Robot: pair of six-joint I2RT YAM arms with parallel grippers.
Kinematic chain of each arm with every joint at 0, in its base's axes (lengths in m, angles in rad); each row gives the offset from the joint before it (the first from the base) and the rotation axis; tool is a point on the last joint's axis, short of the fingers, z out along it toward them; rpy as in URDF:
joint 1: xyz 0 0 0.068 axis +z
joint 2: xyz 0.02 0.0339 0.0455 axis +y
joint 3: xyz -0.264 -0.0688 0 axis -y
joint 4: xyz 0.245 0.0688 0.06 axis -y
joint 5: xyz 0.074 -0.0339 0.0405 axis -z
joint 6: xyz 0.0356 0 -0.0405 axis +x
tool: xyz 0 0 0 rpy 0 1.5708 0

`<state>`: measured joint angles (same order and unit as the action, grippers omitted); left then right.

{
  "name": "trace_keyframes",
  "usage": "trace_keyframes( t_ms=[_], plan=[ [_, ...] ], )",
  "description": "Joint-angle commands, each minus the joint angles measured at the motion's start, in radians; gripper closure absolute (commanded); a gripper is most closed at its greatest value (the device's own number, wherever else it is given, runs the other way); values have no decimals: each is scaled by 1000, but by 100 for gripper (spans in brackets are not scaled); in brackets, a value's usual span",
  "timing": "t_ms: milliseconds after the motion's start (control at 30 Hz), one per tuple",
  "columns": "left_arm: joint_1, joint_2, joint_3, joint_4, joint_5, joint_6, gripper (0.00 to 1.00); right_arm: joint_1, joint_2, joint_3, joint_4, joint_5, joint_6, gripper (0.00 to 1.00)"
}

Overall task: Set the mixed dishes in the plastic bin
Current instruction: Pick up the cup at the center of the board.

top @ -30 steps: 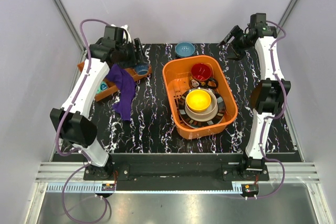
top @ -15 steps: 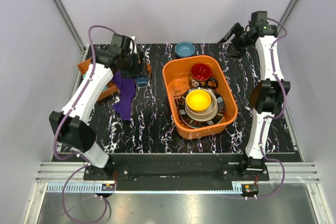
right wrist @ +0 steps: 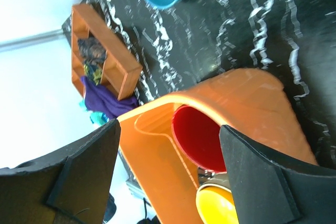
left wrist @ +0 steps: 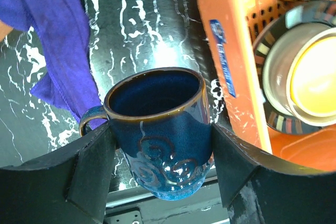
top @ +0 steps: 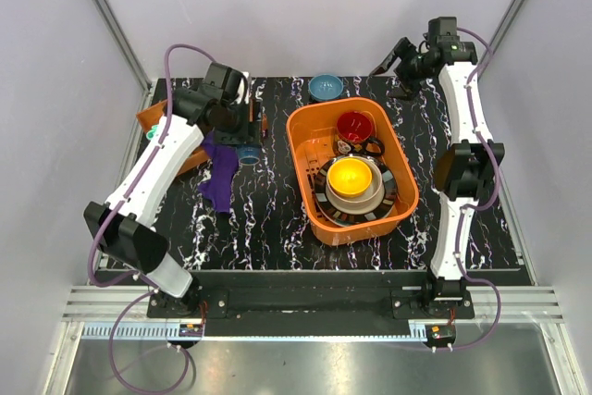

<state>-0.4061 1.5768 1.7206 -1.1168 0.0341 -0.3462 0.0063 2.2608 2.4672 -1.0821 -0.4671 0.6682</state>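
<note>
Black marbled tabletop (top: 268,219) now passes under the left gripper (top: 246,136), which has shifted slightly between the compartment tray (top: 148,117) and the plastic bin (top: 294,154), clamped on a dark blue mug (left wrist: 157,135). The right gripper (right wrist: 169,129) has edged toward the bin, jaws wide and empty; a drop-in looks imminent.

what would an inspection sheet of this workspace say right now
surface: black marbled table top, nothing spilled
job's things: orange bin holds red mug and yellow bowl nested in beige bowl on striped-rim plate; small blue bowl on the table behind the bin; dark blue mug outside the bin
clutter: purple cloth, brown compartment tray
grippers: left gripper jaws clamp the dark blue mug between cloth and bin; right gripper jaws open, empty
cables: purple cables run along both arms, no snag seen
surroundings: pale walls, metal rail
</note>
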Motion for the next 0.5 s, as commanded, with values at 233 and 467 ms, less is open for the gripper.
trace_keyframes(
  t_ms=[233, 467],
  plan=[
    [-170, -81, 168, 35, -60, 127, 100, 27, -127, 90, -94, -183, -10, 16],
    [-276, -139, 96, 60, -71, 182, 100, 29, -237, 15, -205, -212, -91, 16]
  ],
)
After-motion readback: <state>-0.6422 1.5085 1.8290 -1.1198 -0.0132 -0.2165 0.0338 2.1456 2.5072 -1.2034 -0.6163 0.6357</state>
